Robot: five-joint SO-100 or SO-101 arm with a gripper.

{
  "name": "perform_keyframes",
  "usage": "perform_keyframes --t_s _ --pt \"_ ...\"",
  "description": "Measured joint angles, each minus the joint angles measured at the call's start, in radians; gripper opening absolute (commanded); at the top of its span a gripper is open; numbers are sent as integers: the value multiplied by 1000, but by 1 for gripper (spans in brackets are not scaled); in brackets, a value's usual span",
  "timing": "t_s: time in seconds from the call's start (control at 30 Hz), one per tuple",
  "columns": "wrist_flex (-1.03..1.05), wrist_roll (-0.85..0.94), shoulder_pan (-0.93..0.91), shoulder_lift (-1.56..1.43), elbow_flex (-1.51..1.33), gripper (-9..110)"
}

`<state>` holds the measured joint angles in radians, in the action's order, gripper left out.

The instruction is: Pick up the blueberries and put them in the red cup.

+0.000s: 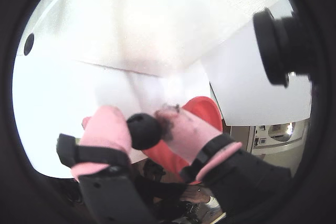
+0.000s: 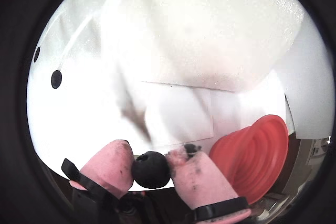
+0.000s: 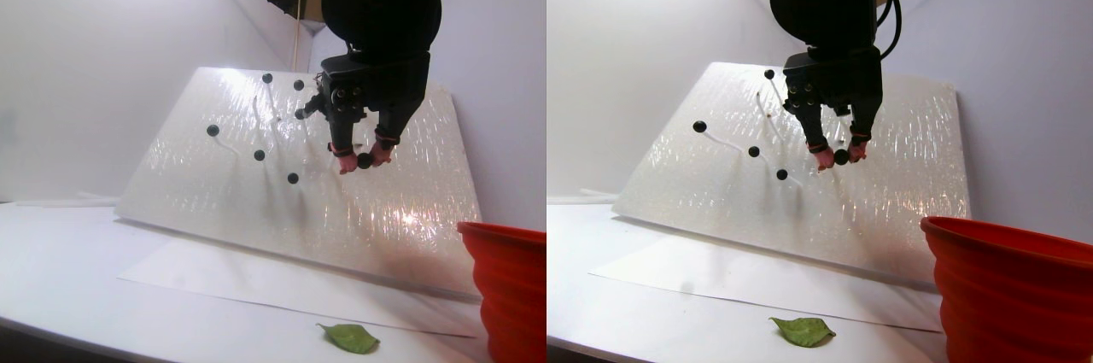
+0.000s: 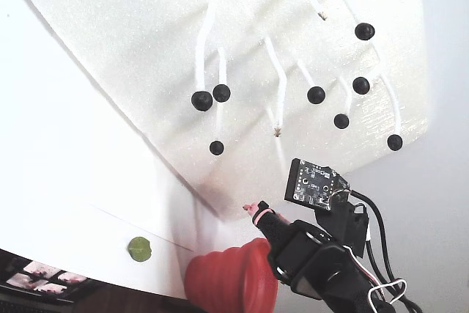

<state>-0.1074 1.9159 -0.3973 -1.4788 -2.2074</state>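
My gripper [image 1: 142,125] is shut on one blueberry [image 1: 145,134], a matte black ball pinched between two pink padded fingertips [image 1: 107,127]. The other wrist view shows the same blueberry [image 2: 151,169] held just left of the red cup [image 2: 257,150]. In the stereo pair view the gripper [image 3: 365,161] hangs in front of a tilted white board [image 3: 213,184], well above the table. Several more blueberries [image 4: 316,94] stick to that board. The ribbed red cup [image 3: 508,286] stands at the lower right, below and to the right of the gripper. In the fixed view the red cup [image 4: 231,280] sits beside the arm.
A green leaf [image 3: 348,337] lies on the white table near the front edge; the fixed view shows it as a green blob [image 4: 138,248]. White walls [image 3: 85,81] enclose the scene. A black camera [image 1: 278,45] juts into a wrist view at the upper right.
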Motion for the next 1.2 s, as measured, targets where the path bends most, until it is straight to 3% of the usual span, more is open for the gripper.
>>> perform_keyframes --t_s 1.2 --pt "121 -60 -275 -133 -2 12"
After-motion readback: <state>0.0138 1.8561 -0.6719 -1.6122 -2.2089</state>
